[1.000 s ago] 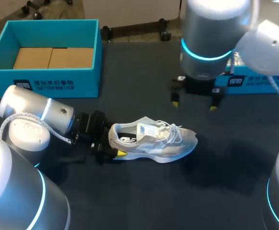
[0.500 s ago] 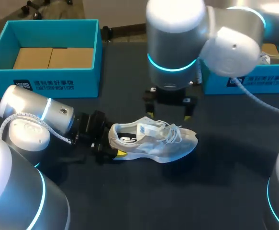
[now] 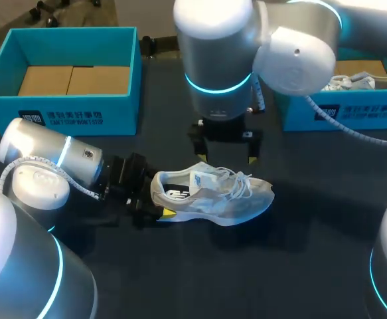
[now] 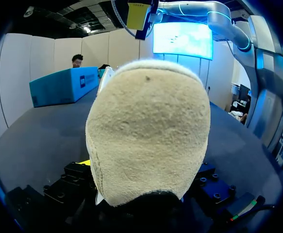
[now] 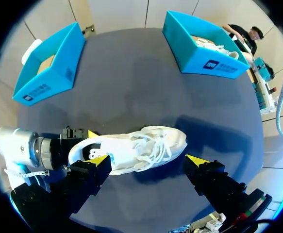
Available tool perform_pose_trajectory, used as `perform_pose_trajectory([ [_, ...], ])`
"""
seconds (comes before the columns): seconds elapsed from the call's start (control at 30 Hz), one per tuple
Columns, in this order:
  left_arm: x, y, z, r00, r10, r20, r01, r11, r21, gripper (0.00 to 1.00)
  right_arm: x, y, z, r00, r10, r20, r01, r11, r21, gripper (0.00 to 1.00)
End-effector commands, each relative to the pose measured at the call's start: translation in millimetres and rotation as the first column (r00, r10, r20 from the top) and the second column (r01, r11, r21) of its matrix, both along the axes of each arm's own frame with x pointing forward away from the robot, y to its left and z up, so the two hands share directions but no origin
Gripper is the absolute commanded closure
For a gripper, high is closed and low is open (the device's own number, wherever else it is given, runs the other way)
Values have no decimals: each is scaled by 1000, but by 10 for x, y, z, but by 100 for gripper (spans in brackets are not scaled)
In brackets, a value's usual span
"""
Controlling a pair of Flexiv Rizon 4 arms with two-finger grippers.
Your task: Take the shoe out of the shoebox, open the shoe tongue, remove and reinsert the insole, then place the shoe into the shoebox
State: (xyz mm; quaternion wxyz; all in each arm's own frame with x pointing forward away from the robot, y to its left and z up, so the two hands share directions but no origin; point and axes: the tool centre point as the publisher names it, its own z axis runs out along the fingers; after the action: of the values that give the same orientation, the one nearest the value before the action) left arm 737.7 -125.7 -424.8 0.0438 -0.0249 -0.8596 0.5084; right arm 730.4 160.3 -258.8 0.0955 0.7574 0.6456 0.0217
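Note:
A white and grey sneaker (image 3: 213,193) stands upright on the dark table, toe to the right, tongue and laces facing up. My left gripper (image 3: 154,203) is shut on its heel, one yellow fingertip (image 3: 168,212) against the near side. In the left wrist view the heel (image 4: 148,136) fills the space between the fingers. My right gripper (image 3: 225,155) hangs open just above the laces, holding nothing. From the right wrist view the shoe (image 5: 131,150) lies under and ahead of the right gripper (image 5: 148,160).
An open blue shoebox (image 3: 60,116) with a bare cardboard floor stands at the back left. A second blue shoebox (image 3: 342,109) at the back right holds another shoe (image 3: 359,81). My right arm's big joint (image 3: 216,53) hangs over the table's middle.
My right arm has swung left from near the right shoebox and come down over the sneaker, gripper still open. The left gripper and shoe have not moved.

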Motion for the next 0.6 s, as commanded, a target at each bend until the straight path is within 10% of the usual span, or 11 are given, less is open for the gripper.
perform_pose_trajectory([
  [0.03,-23,-1,-11,1000,0,1,0,1000,4,100,-41,64,-17,1000,-20,9,20,1000,-13,0],
  [0.6,-23,-1,-11,1000,0,1,0,1000,4,100,-172,510,-137,997,-70,26,72,996,-46,0],
])
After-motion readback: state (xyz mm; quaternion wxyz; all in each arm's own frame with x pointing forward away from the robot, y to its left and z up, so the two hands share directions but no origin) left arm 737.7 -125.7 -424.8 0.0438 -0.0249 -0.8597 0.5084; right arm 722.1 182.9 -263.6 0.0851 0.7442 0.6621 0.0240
